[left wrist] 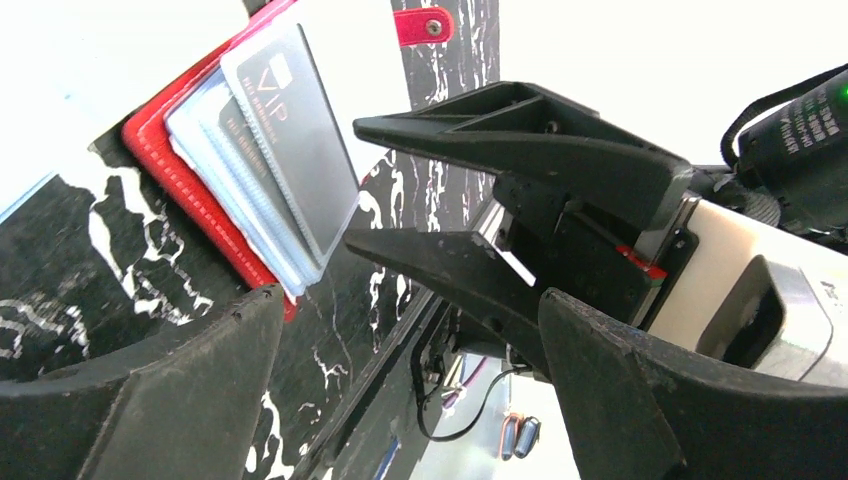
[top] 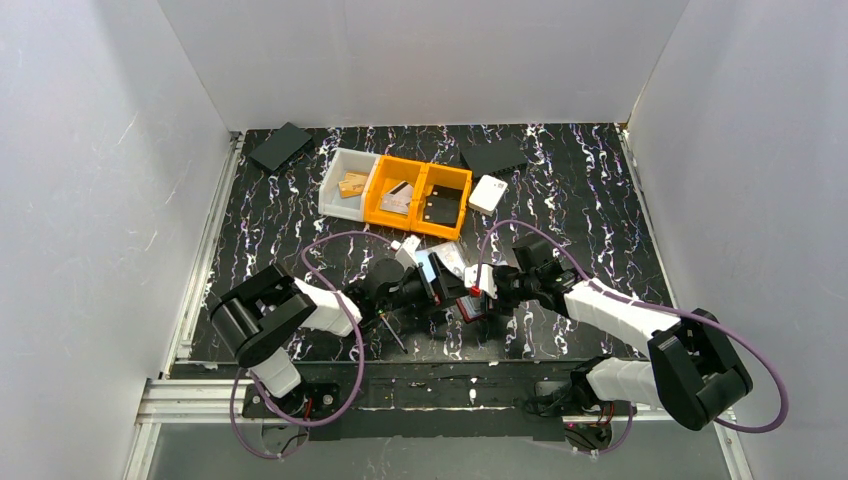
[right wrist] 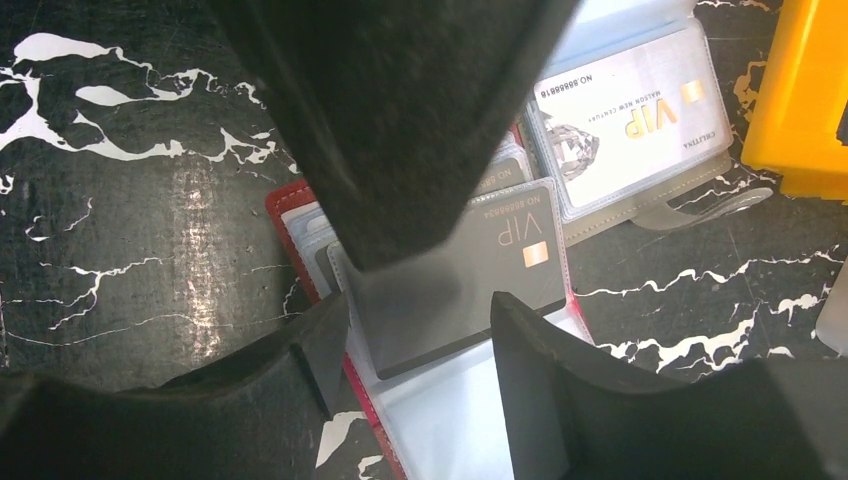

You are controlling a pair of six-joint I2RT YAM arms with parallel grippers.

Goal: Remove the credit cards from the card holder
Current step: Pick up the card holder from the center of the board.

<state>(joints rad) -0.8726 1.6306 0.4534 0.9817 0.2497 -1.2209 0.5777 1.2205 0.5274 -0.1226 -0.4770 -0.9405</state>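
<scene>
Two card holders lay open on the marbled surface (top: pixel 300 230) between the arms. The red card holder (left wrist: pixel 165 175) kept a grey card (right wrist: pixel 505 245) in its top clear sleeve. A white card (right wrist: pixel 625 110) sat in the second holder (right wrist: pixel 640 212) beside it. The right jaws stood apart, straddling that sleeve's edge without gripping, and the left jaws were also open and empty. The grey card looked light, stiff and slick, and its sleeve soft and clingy, so pinching the card's short edge at the sleeve mouth seemed best. Behind, a white bin (top: pixel 330 200) held tan cards. The orange bin (top: pixel 375 205) held a pale card and a dark one in separate compartments.
</scene>
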